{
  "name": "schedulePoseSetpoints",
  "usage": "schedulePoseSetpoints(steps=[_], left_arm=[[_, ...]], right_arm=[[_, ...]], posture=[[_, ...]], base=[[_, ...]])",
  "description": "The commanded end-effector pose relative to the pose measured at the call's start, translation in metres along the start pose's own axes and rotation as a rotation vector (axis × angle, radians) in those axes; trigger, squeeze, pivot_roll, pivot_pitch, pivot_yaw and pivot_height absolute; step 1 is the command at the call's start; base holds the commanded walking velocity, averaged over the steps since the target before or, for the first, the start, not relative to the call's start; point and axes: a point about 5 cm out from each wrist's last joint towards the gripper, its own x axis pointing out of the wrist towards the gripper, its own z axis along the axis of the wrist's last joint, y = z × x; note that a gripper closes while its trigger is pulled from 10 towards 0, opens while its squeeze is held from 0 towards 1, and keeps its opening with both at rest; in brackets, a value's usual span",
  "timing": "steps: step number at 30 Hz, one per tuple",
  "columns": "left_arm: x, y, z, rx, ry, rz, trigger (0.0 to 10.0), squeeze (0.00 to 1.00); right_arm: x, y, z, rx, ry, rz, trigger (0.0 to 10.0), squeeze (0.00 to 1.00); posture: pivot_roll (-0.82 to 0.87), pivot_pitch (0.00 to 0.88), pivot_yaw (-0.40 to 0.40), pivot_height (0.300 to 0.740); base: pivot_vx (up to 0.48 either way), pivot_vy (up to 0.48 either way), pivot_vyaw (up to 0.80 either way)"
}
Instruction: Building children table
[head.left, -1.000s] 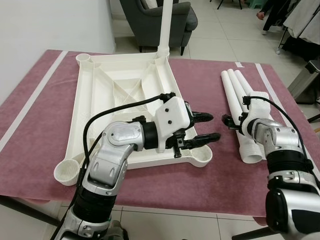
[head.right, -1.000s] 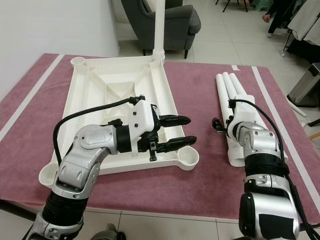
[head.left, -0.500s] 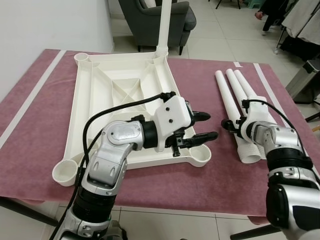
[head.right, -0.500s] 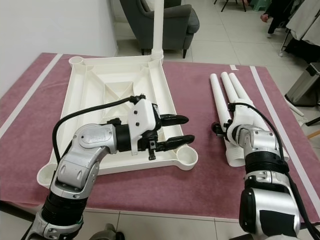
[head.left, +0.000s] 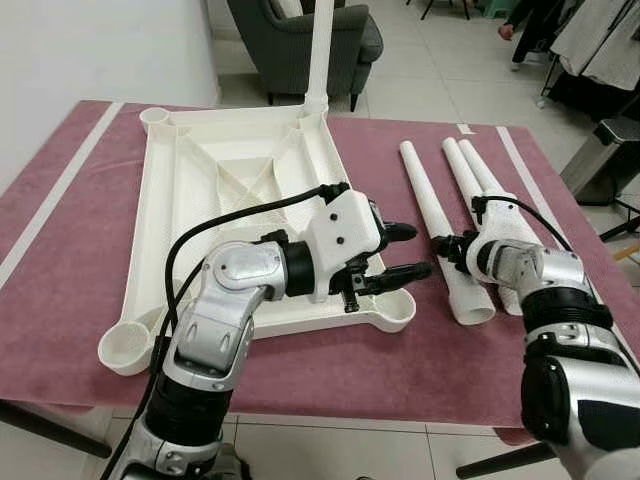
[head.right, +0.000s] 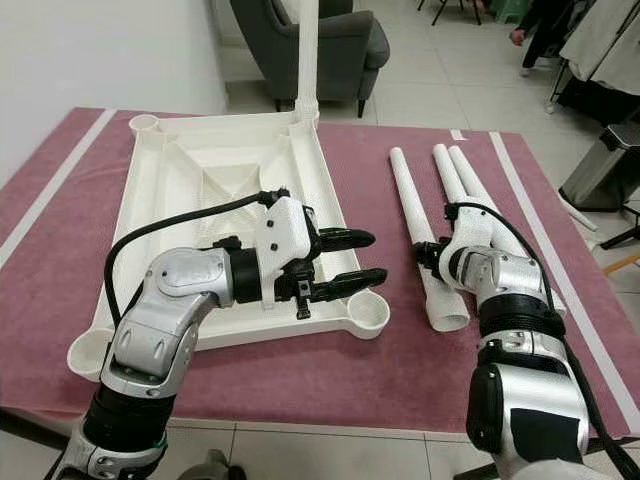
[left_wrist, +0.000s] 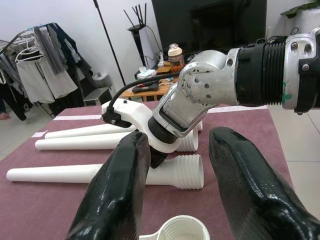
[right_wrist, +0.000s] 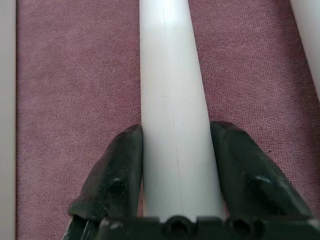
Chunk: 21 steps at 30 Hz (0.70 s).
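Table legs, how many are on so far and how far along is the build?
One leg already stands in a far corner of the upturned tabletop. The right tool is shut on a second leg; two more lie beside it. Three sockets, like the near one under the open left tool, remain unfilled.

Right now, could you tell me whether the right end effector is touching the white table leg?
Touching. The right wrist view shows both black fingers of the right end effector pressed against the table leg.
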Motion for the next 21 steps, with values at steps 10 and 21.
schedulePoseSetpoints(steps=[10,21], left_arm=[[-0.001,0.009,-0.007,-0.01,0.024,0.229,10.0,0.0],[-0.005,0.007,-0.009,-0.014,0.042,0.244,10.0,0.0]], right_arm=[[0.006,-0.003,-0.024,-0.132,0.157,-0.007,10.0,1.0],[0.01,0.008,-0.037,-0.119,0.233,0.06,3.9,0.0]], posture=[[0.08,0.037,-0.021,0.74],[0.11,0.05,-0.037,0.74]], base=[[0.0,0.0,0.0],[0.0,0.0,0.0]])
